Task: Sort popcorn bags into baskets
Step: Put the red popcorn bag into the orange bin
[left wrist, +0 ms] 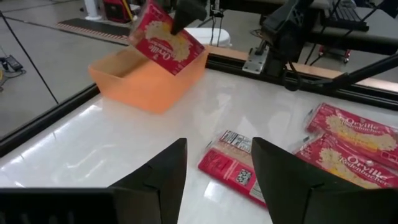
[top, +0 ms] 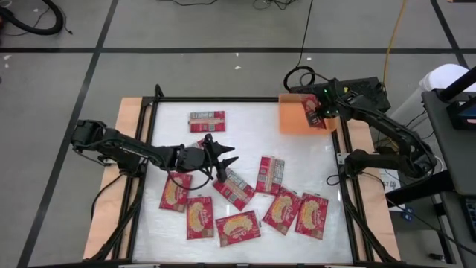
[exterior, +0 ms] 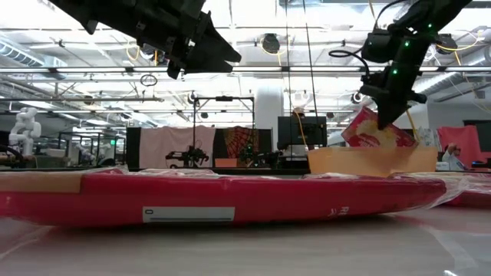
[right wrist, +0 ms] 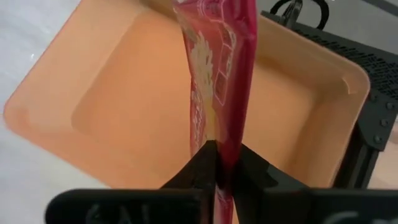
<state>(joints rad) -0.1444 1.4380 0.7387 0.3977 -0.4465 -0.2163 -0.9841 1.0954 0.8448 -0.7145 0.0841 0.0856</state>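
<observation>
Right gripper (top: 318, 113) sits over the orange tray (top: 291, 119) at the far right corner of the table (top: 245, 138). Its fingers (right wrist: 198, 160) are pinched on the edge of one red bag (right wrist: 219, 74); the bag hangs tilted into the tray, popcorn face visible in the left wrist view (left wrist: 165, 38). In the low view the bag (exterior: 376, 132) stands slanted with its lower part behind the tray wall (exterior: 360, 161). Whether it touches the tray floor cannot be told.

Left gripper (top: 223, 158) hovers above the table middle, fingers (left wrist: 155, 180) spread apart, nothing between them. Just beyond them lies a bag (left wrist: 239, 168) with its printed panel up.

Other bags lie flat on the table: one apart at far centre (top: 207, 120), panel up; the rest clustered near the front edge, most popcorn face up, e.g. (top: 199, 217), (top: 238, 228), (top: 312, 215). Two more panel-up bags lie mid-cluster (top: 271, 176), (top: 233, 187).
</observation>
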